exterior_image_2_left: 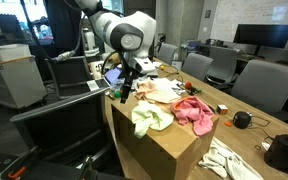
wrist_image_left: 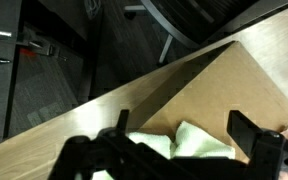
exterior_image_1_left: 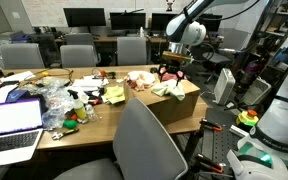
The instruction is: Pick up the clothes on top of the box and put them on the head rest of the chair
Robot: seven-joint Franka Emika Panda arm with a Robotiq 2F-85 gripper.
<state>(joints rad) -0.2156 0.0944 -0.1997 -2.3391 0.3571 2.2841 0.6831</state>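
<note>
The fingers (wrist_image_left: pixel 252 140) are apart, just above the pale clothes (exterior_image_2_left: pixel 151 118) that lie on top of the box (exterior_image_2_left: pixel 156 152), so I judge nothing is grasped yet, and the lifting and the carrying to the head rest of the chair (exterior_image_1_left: pixel 142 135) are left.

In an exterior view, the gripper (exterior_image_1_left: pixel 171 72) is seen poised just above the pale clothes (exterior_image_1_left: pixel 167 89), which are heaped on the cardboard box (exterior_image_1_left: pixel 184 105) directly beneath it. A grey chair (exterior_image_1_left: pixel 144 145) is placed below the gripper, nearer the camera. An open laptop (exterior_image_1_left: pixel 12 120) is set well apart from it.
</note>
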